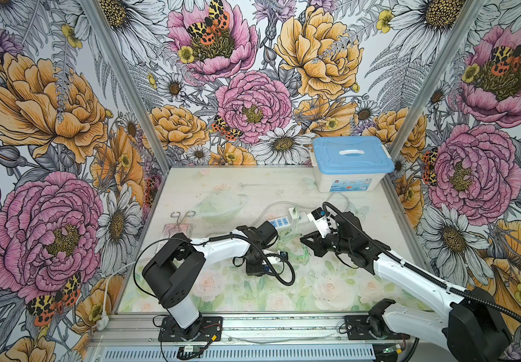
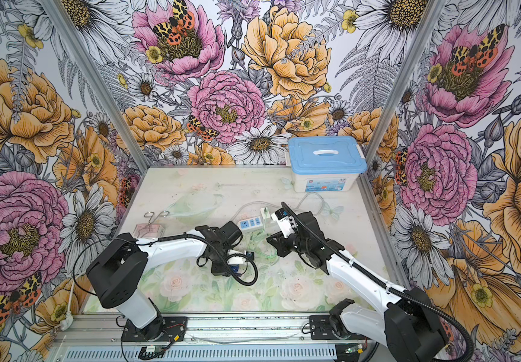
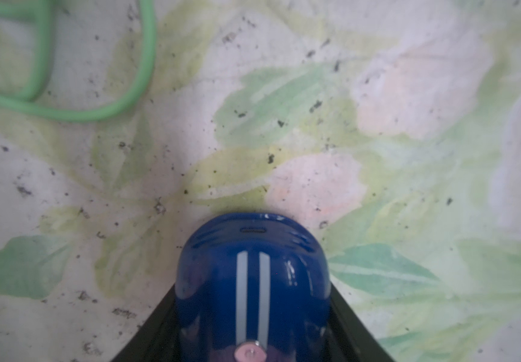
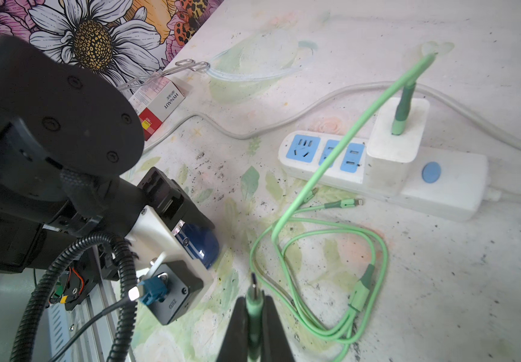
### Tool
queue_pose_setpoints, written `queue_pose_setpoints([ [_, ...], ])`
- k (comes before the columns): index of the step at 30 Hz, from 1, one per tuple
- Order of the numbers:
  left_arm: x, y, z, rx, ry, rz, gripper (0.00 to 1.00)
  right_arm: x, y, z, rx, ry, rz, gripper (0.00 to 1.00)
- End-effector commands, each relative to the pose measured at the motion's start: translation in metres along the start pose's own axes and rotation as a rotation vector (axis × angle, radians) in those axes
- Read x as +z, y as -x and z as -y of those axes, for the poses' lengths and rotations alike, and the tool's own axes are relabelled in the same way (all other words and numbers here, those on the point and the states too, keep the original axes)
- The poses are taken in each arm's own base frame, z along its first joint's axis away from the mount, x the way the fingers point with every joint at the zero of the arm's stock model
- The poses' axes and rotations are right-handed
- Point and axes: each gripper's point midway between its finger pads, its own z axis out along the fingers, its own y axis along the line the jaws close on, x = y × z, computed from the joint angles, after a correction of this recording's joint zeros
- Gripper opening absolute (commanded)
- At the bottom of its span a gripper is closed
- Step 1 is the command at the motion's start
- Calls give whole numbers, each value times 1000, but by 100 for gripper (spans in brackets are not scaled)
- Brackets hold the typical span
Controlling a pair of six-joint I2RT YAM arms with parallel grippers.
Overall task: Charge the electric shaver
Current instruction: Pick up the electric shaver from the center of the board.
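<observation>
From where I stand, the left tool (image 4: 212, 243) has its jaws pressed against both flanks of the shaver (image 3: 253, 275). It is low over the surface (image 3: 409, 188), near the strip (image 4: 441, 188) on the robot's side of it; whether it rests there or hangs just clear I cannot tell. The right tool (image 4: 254, 301) is pinched tight on the plug (image 4: 253, 290) of the green cable (image 4: 331, 232), whose other end goes into the charger (image 4: 394, 138) seated in the strip. The 2 tools face each other, near but apart. The job in hand looks to be mating the plug with the port (image 3: 253, 230), a narrow slot in the shaver's rounded end. I would have the left arm hold the shaver steady with that slot turned toward the plug. Then roll the plug until its flat matches the slot, line them up on 1 axis, and push straight and gently; a skewed push could twist the shaver in the jaws. The cable lies in loose loops, so slack seems ample, though a loop might snag. At the back corner a box (image 1: 351, 163) has its blue lid on, so what it holds is hidden.
</observation>
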Motion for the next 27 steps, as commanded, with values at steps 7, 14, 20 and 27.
queue_pose_setpoints([
  [7,-27,27,-17,-144,134,253,0,7,-4,-11,3,75,-66,0],
  [14,-63,26,-37,-142,401,432,0,3,-2,-46,-98,194,-170,0],
  [20,-80,22,-35,-65,517,464,0,25,-17,-71,-139,271,-328,0],
  [27,-94,31,-23,8,541,495,0,35,-25,-84,-140,333,-438,0],
])
